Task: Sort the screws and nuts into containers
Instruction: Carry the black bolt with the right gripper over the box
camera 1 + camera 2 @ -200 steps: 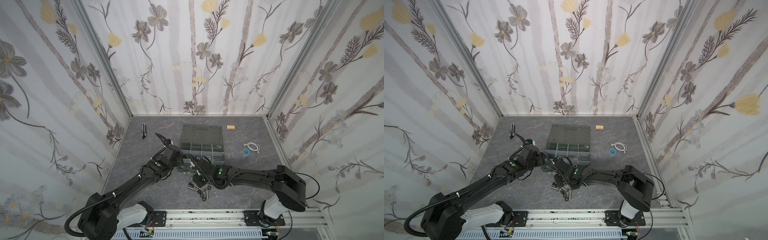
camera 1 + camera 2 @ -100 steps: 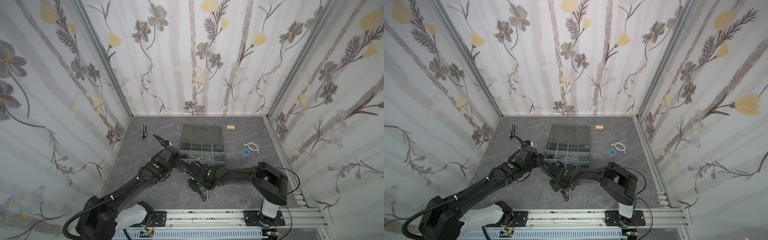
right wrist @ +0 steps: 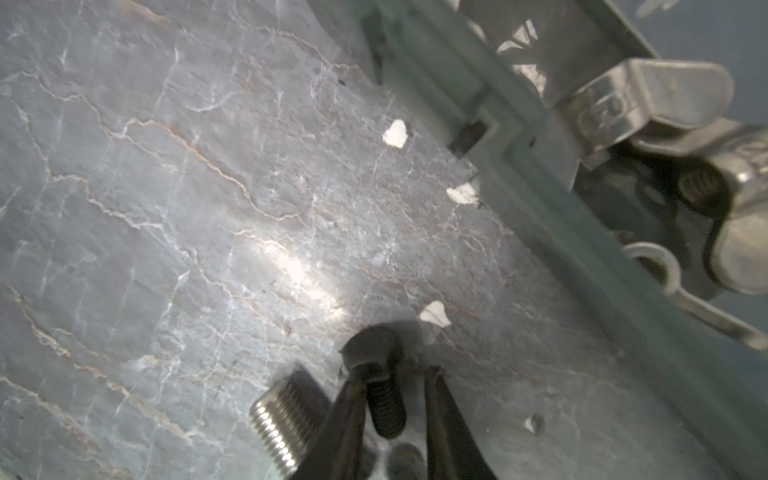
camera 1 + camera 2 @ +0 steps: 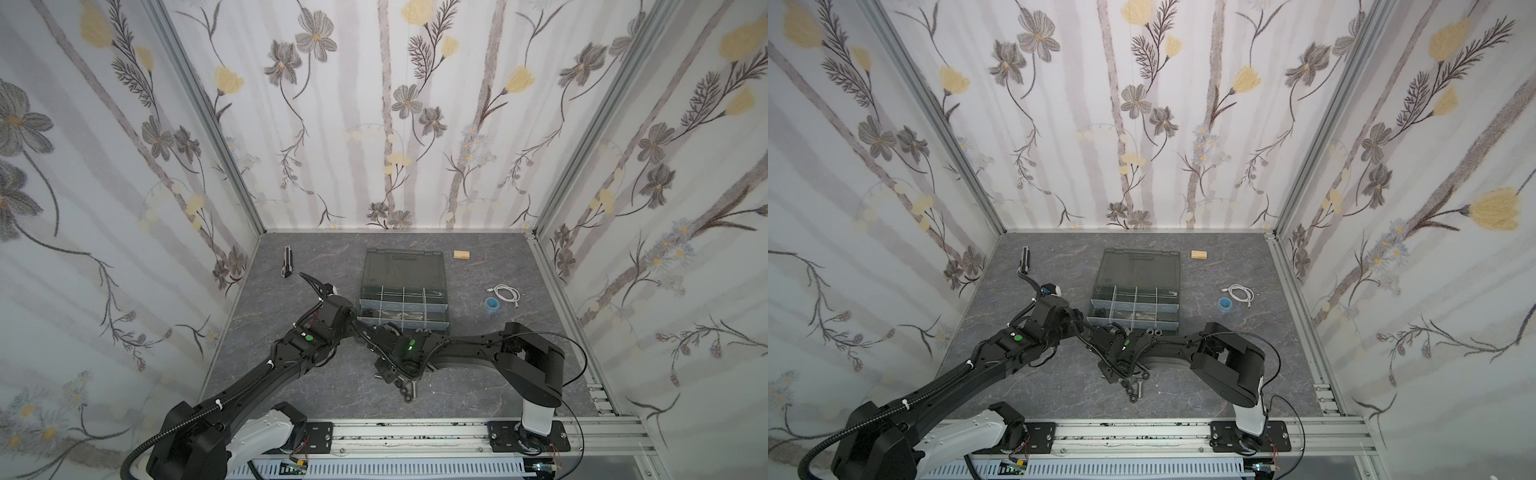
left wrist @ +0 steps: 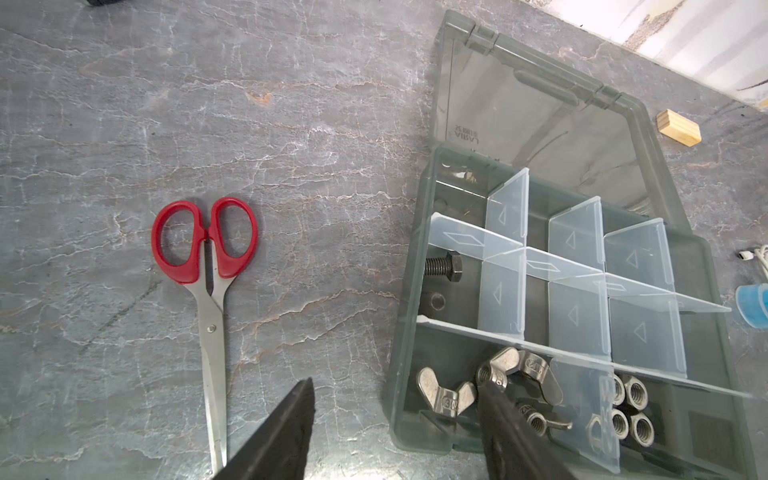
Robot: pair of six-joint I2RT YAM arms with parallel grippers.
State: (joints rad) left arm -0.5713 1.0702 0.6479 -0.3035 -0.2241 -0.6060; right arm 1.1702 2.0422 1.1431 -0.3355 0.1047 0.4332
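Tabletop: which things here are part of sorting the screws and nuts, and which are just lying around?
Part of the job: organizer case, wing nuts, hex nuts, black bolt, silver bolt.
Just lying about: red scissors, wooden block, blue tape roll, white cable.

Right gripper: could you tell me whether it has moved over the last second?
Yes: the right gripper has shifted left in both top views, along the front of the organizer case.

Lid [image 5: 540, 104]: moulded word seen reversed through plastic, read roughly "LARIA"; smaller characters beside it illegible.
Wing nut [image 5: 446, 392]: stamp on wing looked like "30".
Second wing nut [image 5: 536, 368]: stamp unclear.
Short dividers [image 5: 507, 212] bore triangle marks.
Long divider [image 5: 461, 239] bore diamond marks.
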